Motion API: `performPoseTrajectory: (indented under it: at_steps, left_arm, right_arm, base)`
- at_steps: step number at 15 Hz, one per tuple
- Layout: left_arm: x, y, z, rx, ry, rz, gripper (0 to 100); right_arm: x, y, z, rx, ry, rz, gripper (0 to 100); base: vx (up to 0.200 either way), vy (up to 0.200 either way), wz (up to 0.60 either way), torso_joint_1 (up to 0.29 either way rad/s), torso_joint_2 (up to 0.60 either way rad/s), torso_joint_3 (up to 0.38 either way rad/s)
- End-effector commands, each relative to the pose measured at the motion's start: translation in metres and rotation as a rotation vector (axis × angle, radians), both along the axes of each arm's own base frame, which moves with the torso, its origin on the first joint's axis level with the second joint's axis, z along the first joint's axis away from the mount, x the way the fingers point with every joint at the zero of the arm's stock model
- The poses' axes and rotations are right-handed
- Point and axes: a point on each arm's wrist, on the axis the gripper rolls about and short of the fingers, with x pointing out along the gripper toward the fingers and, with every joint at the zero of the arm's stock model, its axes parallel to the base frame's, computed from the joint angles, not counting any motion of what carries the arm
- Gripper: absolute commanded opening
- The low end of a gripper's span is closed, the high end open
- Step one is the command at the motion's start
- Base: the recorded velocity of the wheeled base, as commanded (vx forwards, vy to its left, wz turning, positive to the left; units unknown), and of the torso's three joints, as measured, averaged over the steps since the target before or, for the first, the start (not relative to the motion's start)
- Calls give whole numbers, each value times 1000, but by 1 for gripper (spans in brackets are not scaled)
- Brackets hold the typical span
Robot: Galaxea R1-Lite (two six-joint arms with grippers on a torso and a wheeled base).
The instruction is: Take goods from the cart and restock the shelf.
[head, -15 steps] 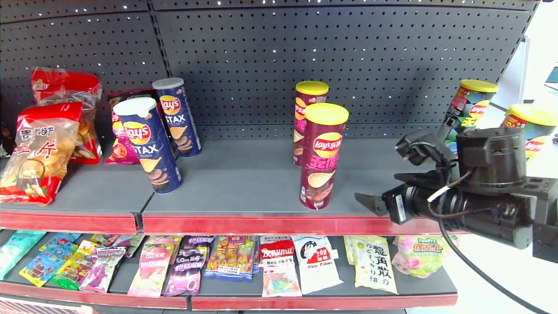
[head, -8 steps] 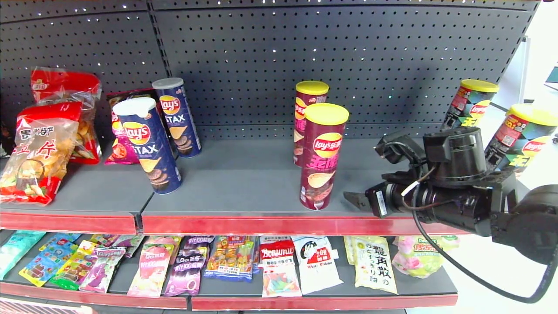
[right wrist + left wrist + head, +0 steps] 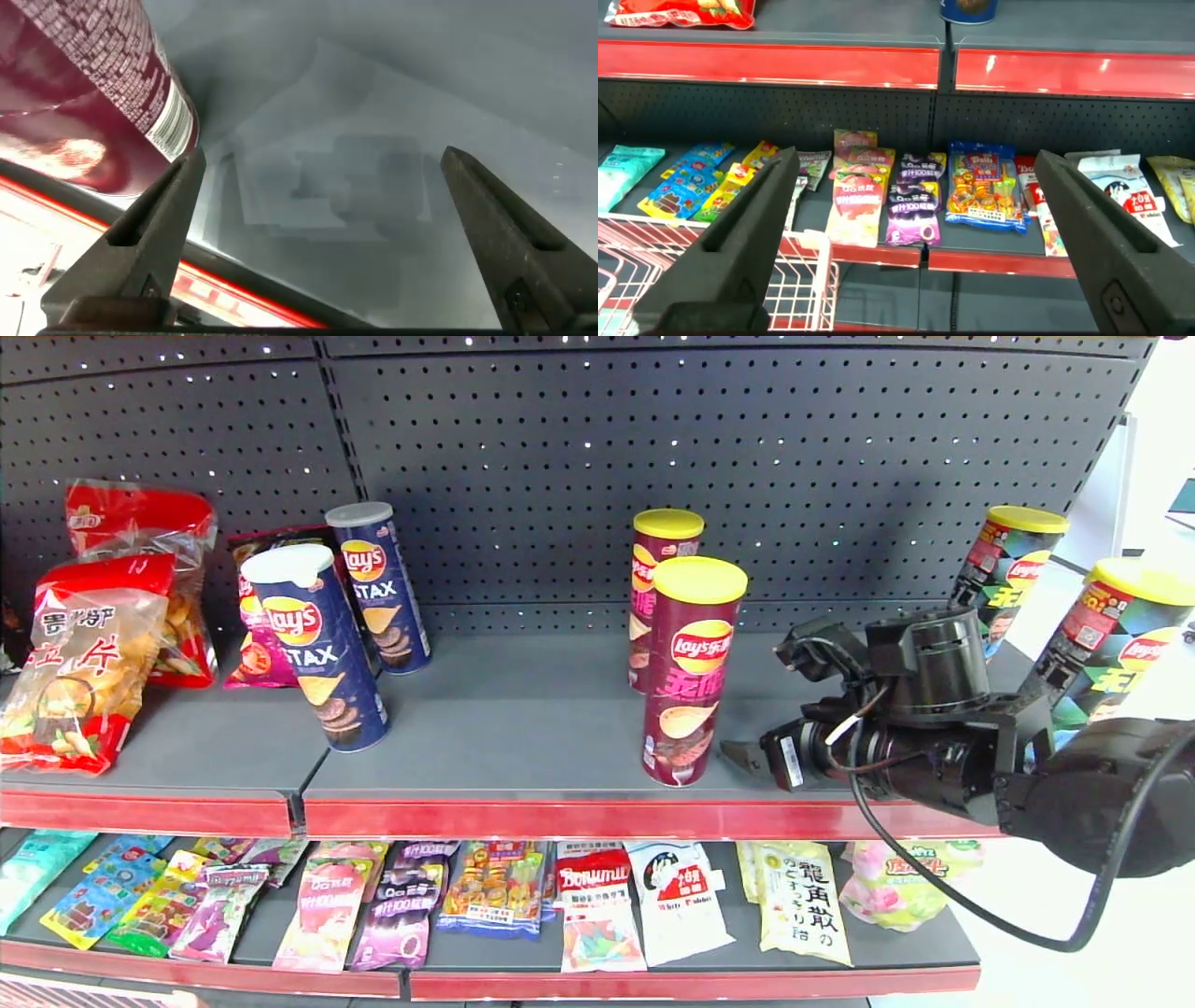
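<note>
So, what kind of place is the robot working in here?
Most likely a shop, or a mock one: a pegboard-backed shelf with a red front edge, chip cans standing on it, and a white wire cart nearby.

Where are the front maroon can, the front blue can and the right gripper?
front maroon can (image 3: pixel 693 672), head view, middle of its label.
front blue can (image 3: pixel 320 653), head view, middle of its body.
right gripper (image 3: pixel 322 159), right wrist view, midway between its fingers.
</note>
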Motion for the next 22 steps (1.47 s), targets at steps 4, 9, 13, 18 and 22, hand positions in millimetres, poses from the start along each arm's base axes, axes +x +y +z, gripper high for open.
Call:
performPoseTrajectory:
  at_steps: [4, 9, 13, 18, 22]
  left_arm:
    - [0, 0, 0, 0, 2, 1, 100]
    - [0, 0, 0, 0, 2, 1, 100]
    - [0, 0, 0, 0, 2, 0, 100]
    - [0, 0, 0, 0, 2, 1, 100]
    - [0, 0, 0, 0, 2, 0, 100]
  right_arm:
    - [5, 4, -4, -5, 9, 4, 100]
    - [10, 14, -5, -3, 3, 23, 100]
    - [10, 22, -5, -1, 1, 43, 100]
    - [11, 29, -2, 5, -12, 58, 100]
    - [11, 30, -4, 3, -8, 60, 100]
  base:
    - [0, 0, 0, 0, 0, 0]
    - [0, 0, 0, 0, 0, 0]
    - [0, 0, 0, 0, 0, 0]
    - [0, 0, 0, 0, 0, 0]
    - [0, 0, 0, 0, 0, 0]
